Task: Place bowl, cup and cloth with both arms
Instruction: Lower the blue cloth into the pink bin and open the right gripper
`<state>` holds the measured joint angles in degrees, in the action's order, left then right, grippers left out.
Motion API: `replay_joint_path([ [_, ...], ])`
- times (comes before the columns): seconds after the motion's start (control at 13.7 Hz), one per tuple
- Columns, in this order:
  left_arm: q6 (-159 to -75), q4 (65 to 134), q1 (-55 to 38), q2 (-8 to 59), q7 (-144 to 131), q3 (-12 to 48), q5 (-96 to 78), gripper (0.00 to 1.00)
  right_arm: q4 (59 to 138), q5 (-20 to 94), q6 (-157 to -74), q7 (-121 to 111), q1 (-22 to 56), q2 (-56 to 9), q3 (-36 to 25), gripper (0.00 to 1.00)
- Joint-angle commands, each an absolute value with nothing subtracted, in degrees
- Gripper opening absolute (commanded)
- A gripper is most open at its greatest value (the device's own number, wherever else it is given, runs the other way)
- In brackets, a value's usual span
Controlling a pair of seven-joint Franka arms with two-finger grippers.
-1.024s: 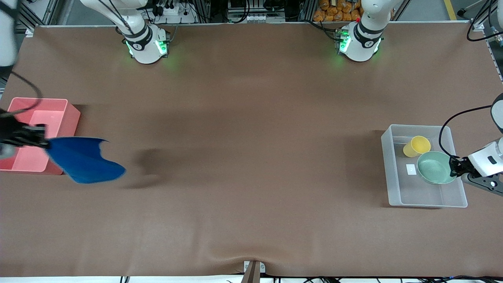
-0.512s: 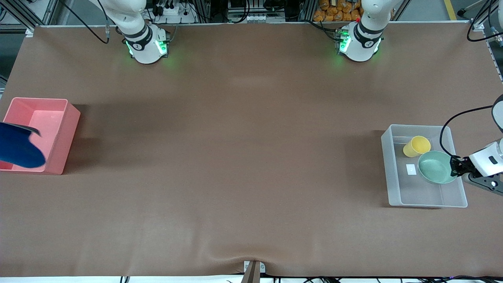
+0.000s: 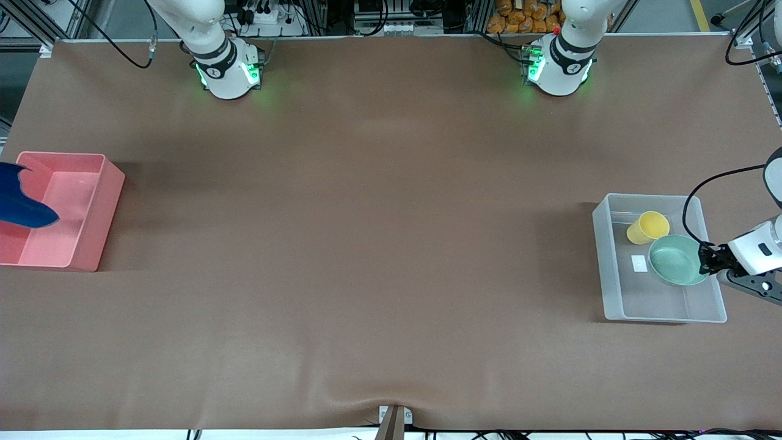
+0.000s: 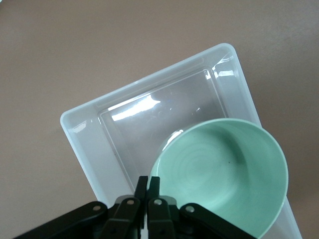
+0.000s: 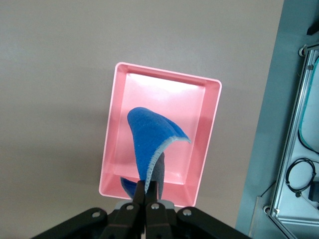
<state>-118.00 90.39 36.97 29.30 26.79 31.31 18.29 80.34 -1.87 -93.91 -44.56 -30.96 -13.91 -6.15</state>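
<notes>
Blue cloth (image 5: 149, 139) pinched by right gripper (image 5: 148, 195) over pink bin (image 5: 209, 129); left gripper (image 4: 148, 186) clamps bowl (image 4: 224, 174) rim

White arms (image 3: 571, 36), black joints, green-lit bases (image 3: 227, 74).

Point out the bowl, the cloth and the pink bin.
bowl (image 4: 227, 174), left wrist view, on its inner bottom.
cloth (image 5: 148, 134), right wrist view, on its blue face.
pink bin (image 3: 110, 201), front view, on its side wall.
</notes>
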Motion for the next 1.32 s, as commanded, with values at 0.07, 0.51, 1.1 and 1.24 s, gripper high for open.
replay_joint_path([
  [0.07, -118.1, 90.2, 37.4, 29.7, 28.0, 31.6, 17.3, 0.0, 80.9, -4.0, -97.1, -47.7, -35.4, -16.1, -4.8, 0.0],
  [0.51, -118.3, 89.6, 37.3, 30.1, 27.9, 31.6, 17.3, 0.0, 82.2, -4.0, -97.5, -47.8, -36.3, -20.1, -4.8, 0.0],
  [1.1, -118.3, 88.9, 37.3, 30.3, 28.0, 31.7, 17.3, 0.0, 82.1, -3.3, -98.8, -46.9, -32.2, -22.5, -4.5, 1.0],
  [1.24, -118.3, 88.9, 37.0, 30.3, 28.0, 31.7, 17.3, 0.0, 81.7, -3.3, -98.3, -43.6, -29.5, -22.2, -4.5, 1.0],
])
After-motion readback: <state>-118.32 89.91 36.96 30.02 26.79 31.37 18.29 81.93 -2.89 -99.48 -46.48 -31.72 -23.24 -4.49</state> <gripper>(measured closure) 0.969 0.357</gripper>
